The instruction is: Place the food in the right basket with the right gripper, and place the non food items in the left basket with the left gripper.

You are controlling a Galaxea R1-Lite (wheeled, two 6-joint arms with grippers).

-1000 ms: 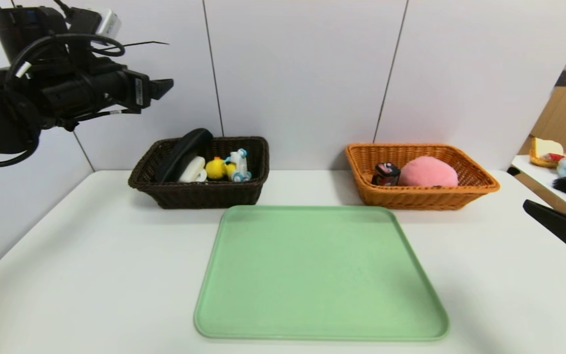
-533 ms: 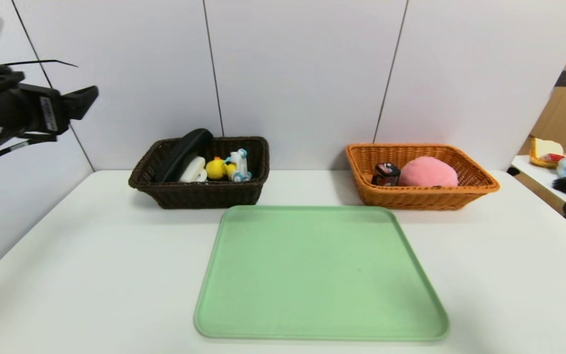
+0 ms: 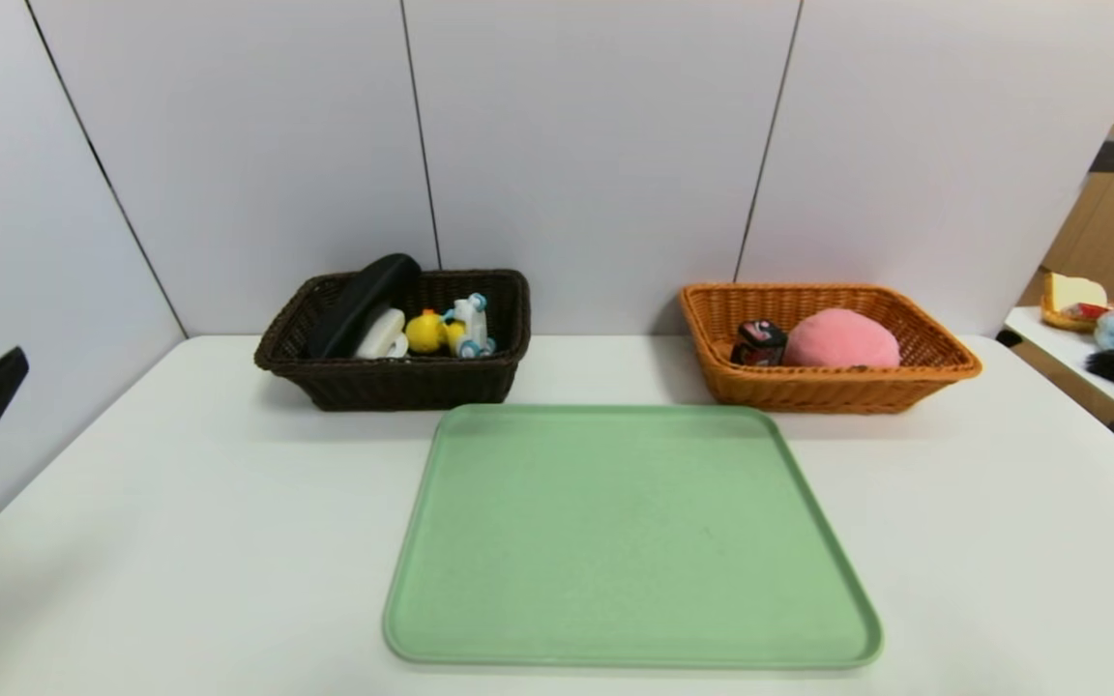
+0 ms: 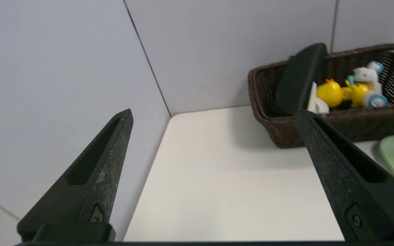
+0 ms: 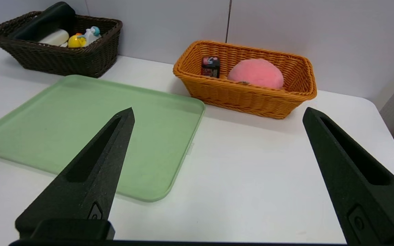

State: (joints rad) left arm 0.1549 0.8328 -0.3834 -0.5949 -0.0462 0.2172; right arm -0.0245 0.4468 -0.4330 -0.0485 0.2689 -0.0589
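The pink plush peach (image 3: pixel 841 338) sits inside the orange-tan wicker basket (image 3: pixel 934 372), with the small black canister (image 3: pixel 759 342) just beside it on the side nearer the dark basket. In the dark brown wicker basket (image 3: pixel 393 382), the black pouch (image 3: pixel 362 303) leans tilted against the wall nearest the left gripper, with a white soap-like bar (image 3: pixel 380 333) tucked against it, then the yellow duck toy on its scooter (image 3: pixel 449 330) further along. Left gripper (image 4: pixel 214 118) hangs at the table's left edge, well apart from the dark basket ahead of it, fingers spread wide and holding nothing. Right gripper (image 5: pixel 217 114) hovers over the white table (image 3: pixel 180 541), fingers also wide apart and empty, the orange-tan basket well ahead of it and the green tray (image 3: pixel 630 536) lying toward its side nearer the dark basket. The tray is bare, lying between and in front of the two baskets.
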